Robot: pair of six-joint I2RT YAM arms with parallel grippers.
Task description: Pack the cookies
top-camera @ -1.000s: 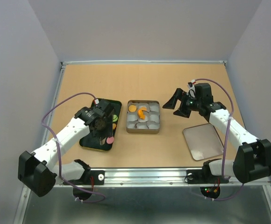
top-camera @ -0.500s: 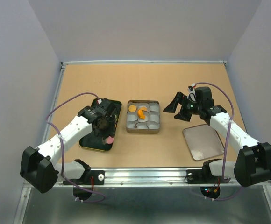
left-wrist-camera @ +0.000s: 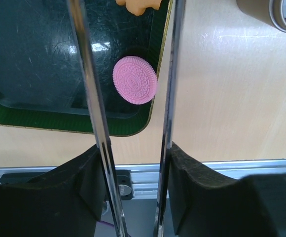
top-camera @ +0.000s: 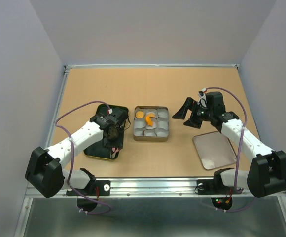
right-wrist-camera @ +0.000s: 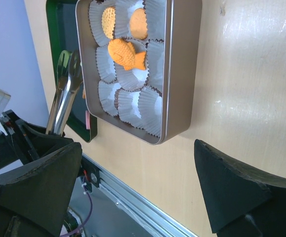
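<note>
Three orange cookies, two round ones [top-camera: 139, 114] and a fish [top-camera: 149, 118], lie in white paper cups in the open tin [top-camera: 151, 132]. In the right wrist view the fish [right-wrist-camera: 125, 53] lies beside two round orange ones [right-wrist-camera: 108, 19]. A pink round cookie [left-wrist-camera: 134, 80] lies in the near right corner of the dark green tray [left-wrist-camera: 44, 116], between the two blades of the metal tongs [left-wrist-camera: 91, 98]. An orange cookie [left-wrist-camera: 138, 5] lies beyond it. My left gripper [left-wrist-camera: 133, 165] is half closed on the tongs, above the tray [top-camera: 91, 150]. My right gripper [top-camera: 185, 114] is open and empty, right of the tin.
The tin's lid [top-camera: 213, 149] lies flat at the near right, under the right forearm. The metal rail [top-camera: 153, 185] runs along the table's near edge. The tin stands just right of the tray.
My left gripper and tongs have shifted slightly right, over the tray's near right corner. The right gripper shifted slightly, then stayed still.
</note>
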